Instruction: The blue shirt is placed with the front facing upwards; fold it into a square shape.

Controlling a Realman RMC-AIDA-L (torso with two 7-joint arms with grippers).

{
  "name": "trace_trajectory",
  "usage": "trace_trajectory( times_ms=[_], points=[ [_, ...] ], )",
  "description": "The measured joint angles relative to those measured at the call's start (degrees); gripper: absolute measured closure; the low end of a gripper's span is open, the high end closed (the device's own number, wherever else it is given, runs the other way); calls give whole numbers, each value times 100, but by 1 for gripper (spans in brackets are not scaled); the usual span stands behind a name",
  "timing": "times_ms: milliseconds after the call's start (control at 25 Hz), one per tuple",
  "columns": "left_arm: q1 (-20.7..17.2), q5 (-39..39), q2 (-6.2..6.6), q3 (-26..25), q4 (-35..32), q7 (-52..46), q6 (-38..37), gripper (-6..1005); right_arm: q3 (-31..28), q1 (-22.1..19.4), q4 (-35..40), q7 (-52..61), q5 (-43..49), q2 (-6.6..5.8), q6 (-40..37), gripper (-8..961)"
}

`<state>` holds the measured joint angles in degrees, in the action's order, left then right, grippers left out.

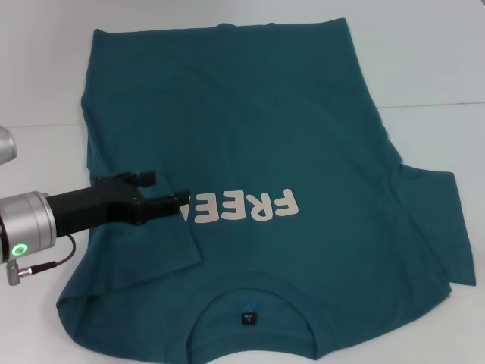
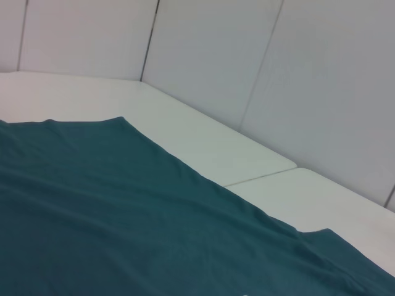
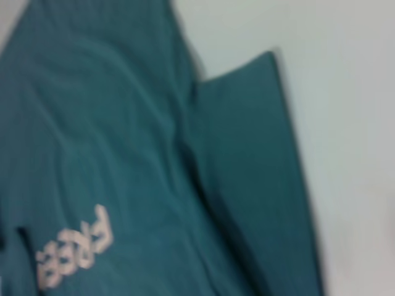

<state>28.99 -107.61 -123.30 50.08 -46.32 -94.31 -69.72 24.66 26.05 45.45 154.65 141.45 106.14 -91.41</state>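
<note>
Across the white surface [image 1: 439, 61] lies the blue shirt [image 1: 303, 136], front up, collar nearest the robot and the white "FREE" print [image 1: 250, 207] reading upside down from the head view. Its left sleeve is folded in over the chest, covering the print's end. Left gripper [image 1: 168, 189] sits right at that folded edge, black fingers [image 1: 170, 202] slightly spread, tips at the fabric, though I cannot tell whether they pinch it. Right sleeve [image 3: 259, 160] lies flat, spread outward.
</note>
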Motion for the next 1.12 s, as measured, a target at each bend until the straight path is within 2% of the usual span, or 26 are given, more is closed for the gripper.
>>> trace_trajectory(
  times_ms=[120, 520, 840, 1120],
  points=[
    [20, -22, 0, 8, -1, 0, -35, 137, 33, 55, 192, 125, 240, 41, -196, 681],
    [-34, 4, -2, -22, -173, 34, -309, 138, -145, 25, 141, 224, 249, 148, -188, 449],
    [-67, -31, -24, -23, -157, 146, -388, 138, -262, 23, 135, 224, 261, 328, -64, 111],
    [-102, -32, -27, -25, -129, 158, -386, 138, -253, 5, 35, 224, 283, 380, 108, 111]
  ],
)
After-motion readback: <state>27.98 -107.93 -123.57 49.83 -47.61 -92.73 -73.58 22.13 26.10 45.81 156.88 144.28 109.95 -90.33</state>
